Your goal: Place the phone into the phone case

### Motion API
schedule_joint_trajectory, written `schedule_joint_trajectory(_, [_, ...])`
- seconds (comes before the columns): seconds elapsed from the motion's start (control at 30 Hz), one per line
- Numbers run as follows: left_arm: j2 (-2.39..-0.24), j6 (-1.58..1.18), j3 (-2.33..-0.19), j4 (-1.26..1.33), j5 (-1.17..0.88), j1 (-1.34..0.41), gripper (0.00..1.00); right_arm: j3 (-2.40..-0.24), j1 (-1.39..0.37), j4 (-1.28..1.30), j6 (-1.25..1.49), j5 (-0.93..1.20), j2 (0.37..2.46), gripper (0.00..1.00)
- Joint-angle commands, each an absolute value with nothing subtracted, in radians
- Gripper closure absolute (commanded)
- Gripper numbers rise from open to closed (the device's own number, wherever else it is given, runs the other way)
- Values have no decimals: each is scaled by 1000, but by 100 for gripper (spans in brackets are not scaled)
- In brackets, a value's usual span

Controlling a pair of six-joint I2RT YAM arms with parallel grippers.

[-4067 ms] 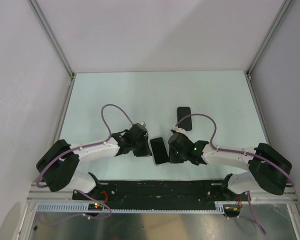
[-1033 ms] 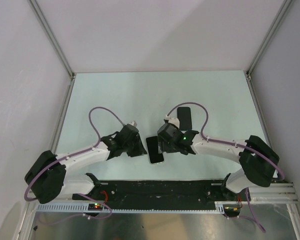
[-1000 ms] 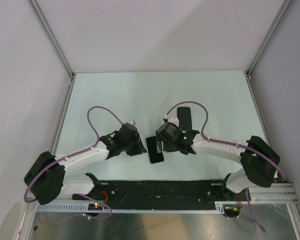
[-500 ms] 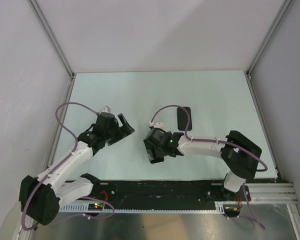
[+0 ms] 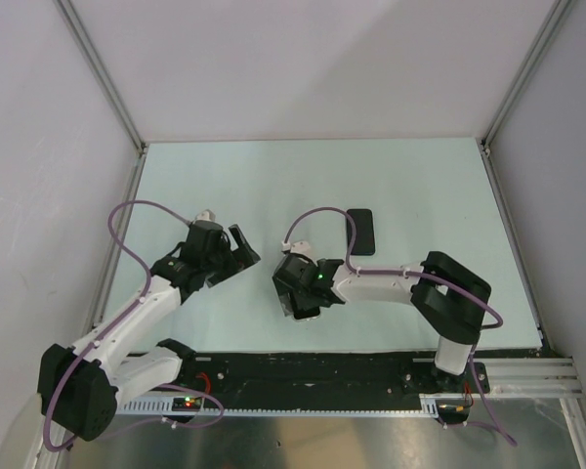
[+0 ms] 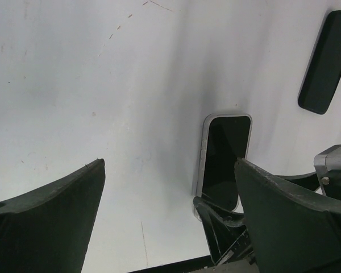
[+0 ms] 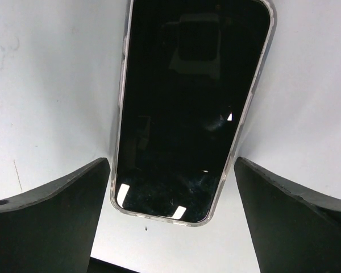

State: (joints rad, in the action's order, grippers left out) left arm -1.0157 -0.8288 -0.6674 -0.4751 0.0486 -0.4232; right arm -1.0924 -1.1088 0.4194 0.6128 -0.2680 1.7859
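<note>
Thin black glossy phone [image 7: 190, 108], seated in clear plastic case [image 6: 200, 153], screen up. The case rim shows in both wrist views; from above the right gripper [image 5: 295, 298] mostly hides it. The phone lies between that gripper's wide-spread, empty fingers; left gripper [image 5: 236, 249] likewise spread, empty, apart.

You have bright, even light from overhead in the top view, with only faint, soft shadows on the table [image 5: 420, 186] and walls [image 5: 39, 195] that lean outward toward the edges. From the right wrist, the phone [image 7: 187, 108] screen carries dim reflections and small white glints near its lower edge. The fingers [image 7: 45, 216] in the corners look dark and soft, and the left wrist view shows broad grey shadow bands across the table.
</note>
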Motion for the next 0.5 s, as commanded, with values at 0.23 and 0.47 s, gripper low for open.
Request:
schedule_joint_trajectory(0.23, [-994,-802,-674,-469,42,-415,0,-1191,-1145,520,692,-332,1872,8])
schedule_joint_trajectory(0.47, [-998,-806,-677,-468,36,-414,0,-1216,-1114,571,757,-344,1914,25])
